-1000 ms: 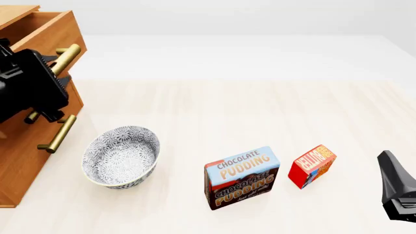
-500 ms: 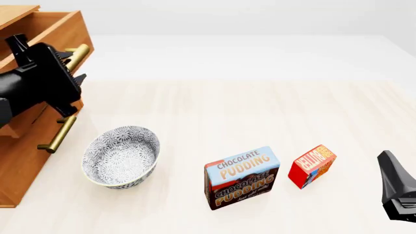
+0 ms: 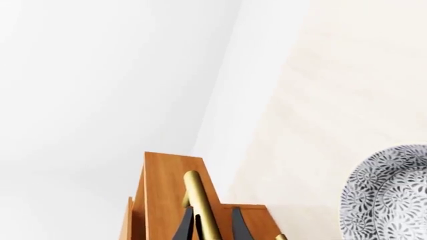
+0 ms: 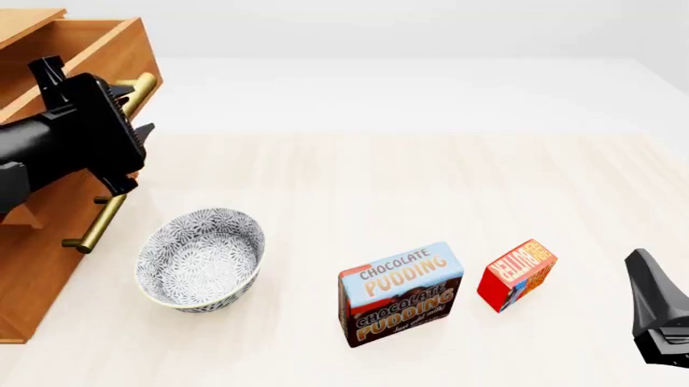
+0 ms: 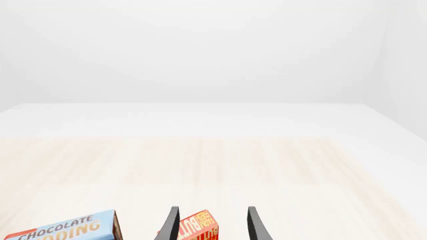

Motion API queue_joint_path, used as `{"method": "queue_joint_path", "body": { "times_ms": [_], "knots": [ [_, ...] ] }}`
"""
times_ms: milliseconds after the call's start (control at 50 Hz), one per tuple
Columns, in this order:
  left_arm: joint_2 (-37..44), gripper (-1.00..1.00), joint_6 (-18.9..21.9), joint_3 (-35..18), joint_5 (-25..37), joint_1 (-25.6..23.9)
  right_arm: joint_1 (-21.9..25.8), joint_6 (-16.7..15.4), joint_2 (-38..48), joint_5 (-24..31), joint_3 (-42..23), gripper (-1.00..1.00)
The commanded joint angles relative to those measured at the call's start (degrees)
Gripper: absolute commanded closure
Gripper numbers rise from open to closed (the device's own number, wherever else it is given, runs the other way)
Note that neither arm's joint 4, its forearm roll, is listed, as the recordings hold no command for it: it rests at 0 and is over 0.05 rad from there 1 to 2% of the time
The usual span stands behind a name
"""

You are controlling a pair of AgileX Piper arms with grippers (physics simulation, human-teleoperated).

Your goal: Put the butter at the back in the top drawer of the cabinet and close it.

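The butter (image 4: 517, 274), a small red box, lies on the table right of the chocolate pudding box (image 4: 401, 294). My right gripper (image 4: 657, 310) hovers open at the right edge, apart from the butter. In the right wrist view the butter (image 5: 199, 229) shows past and between the spread fingers (image 5: 171, 225). The cabinet (image 4: 32, 266) stands at the left with its top drawer (image 4: 119, 52) pulled out. My left gripper (image 4: 127, 105) is shut on that drawer's brass handle (image 4: 140, 85). In the left wrist view the handle (image 3: 199, 205) runs between the fingers (image 3: 184, 227).
A patterned bowl (image 4: 200, 258) sits just right of the cabinet, below the open drawer, also seen in the left wrist view as the bowl (image 3: 390, 195). A lower drawer's brass handle (image 4: 95, 224) sticks out toward it. The pudding box (image 5: 67, 230) lies left of the butter.
My left gripper has drawn the top drawer's handle further out to the right and slightly up. The right arm, the boxes and the bowl have stayed put.
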Motion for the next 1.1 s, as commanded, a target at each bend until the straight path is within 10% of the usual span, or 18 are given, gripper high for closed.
{"method": "queue_joint_path", "body": {
  "times_ms": [20, 1100],
  "knots": [
    [8.0, 1.00, -0.8, -0.9, 1.0, -1.4, 0.0, 0.0, 0.0, 0.0, 0.0, -1.00],
    [11.5, 1.00, -3.6, -5.3, 2.6, -5.9, 0.0, 0.0, 0.0, 0.0, 0.0, -1.00]
  ]
}}
